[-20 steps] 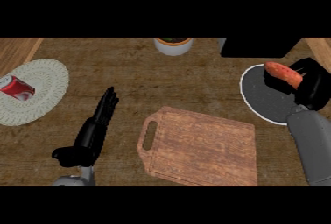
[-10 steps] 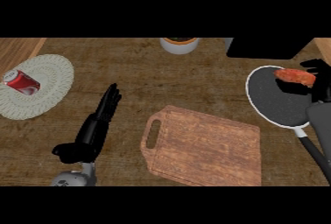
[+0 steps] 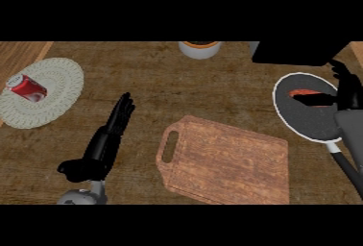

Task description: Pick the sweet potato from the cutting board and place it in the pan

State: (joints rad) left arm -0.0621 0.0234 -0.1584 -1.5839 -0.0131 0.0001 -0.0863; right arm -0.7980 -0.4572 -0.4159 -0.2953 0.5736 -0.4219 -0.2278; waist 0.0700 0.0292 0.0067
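The orange sweet potato [image 3: 305, 92] lies inside the dark pan [image 3: 312, 126] at the right, in its far half. My right hand [image 3: 347, 92] hovers over the pan's right rim. Its thumb stretches left along the near side of the sweet potato and hides part of it, while its fingers [image 3: 343, 73] point away, spread, not curled round it. The wooden cutting board [image 3: 227, 161] in the middle is bare. Left of the board, my left hand [image 3: 106, 139] rests open, fingers straight and pointing away.
A red can [image 3: 28, 88] lies on a round white mat [image 3: 50, 91] at the far left. A white bowl [image 3: 200, 48] and a black box [image 3: 297, 50] stand at the back edge. The pan's handle [image 3: 349, 168] runs toward the lower right.
My right hand has moved nearer over the pan, carrying the sweet potato from its right rim to its far middle. Its fingers have spread off the sweet potato. The left hand has not moved.
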